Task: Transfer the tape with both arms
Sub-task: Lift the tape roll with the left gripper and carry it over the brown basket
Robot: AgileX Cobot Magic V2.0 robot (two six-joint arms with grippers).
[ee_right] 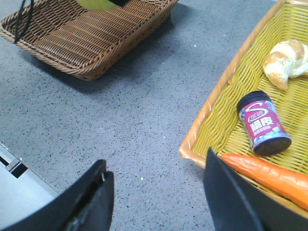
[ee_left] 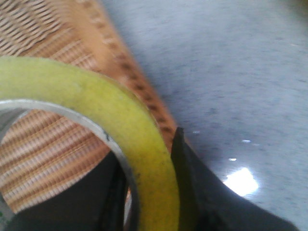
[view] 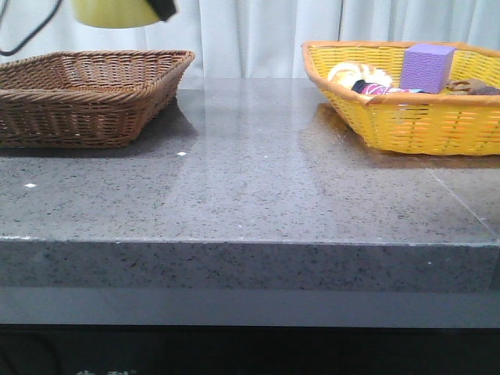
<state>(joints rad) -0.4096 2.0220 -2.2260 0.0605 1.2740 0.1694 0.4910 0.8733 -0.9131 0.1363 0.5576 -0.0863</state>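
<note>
Brown basket (view: 86, 98): woven wicker, at the left side of the grey stone table (view: 250, 195), near its rear edge. No contents are visible in it in the front view.

Tape (view: 113, 12): held in the air above the brown basket, at the top edge of the front view; only its lower part shows there. The left wrist view shows the yellow-green roll (ee_left: 120, 125) with its pale inner ring, and the basket weave is visible through the opening.

Left gripper (ee_left: 149, 192): raised over the brown basket, mostly out of the front view apart from a black piece at the tape's right edge. In the left wrist view, one black finger (ee_left: 202, 192) lies against the outer face of the roll and the other sits inside the ring. The fingers are clamped on the wall of the tape.

Table centre: bare grey stone between the two baskets, with the baskets well apart.

Right gripper (ee_right: 156, 197): seen only in its own wrist view, raised above the table just beside the near rim of the yellow basket (ee_right: 216, 96). Its two black fingers are spread wide with nothing between them.

Yellow basket contents: a purple cube (view: 426, 66), a bread roll (ee_right: 286, 60), a dark jar with a pink label (ee_right: 262, 122) lying on its side, and a carrot (ee_right: 269, 175).
</note>
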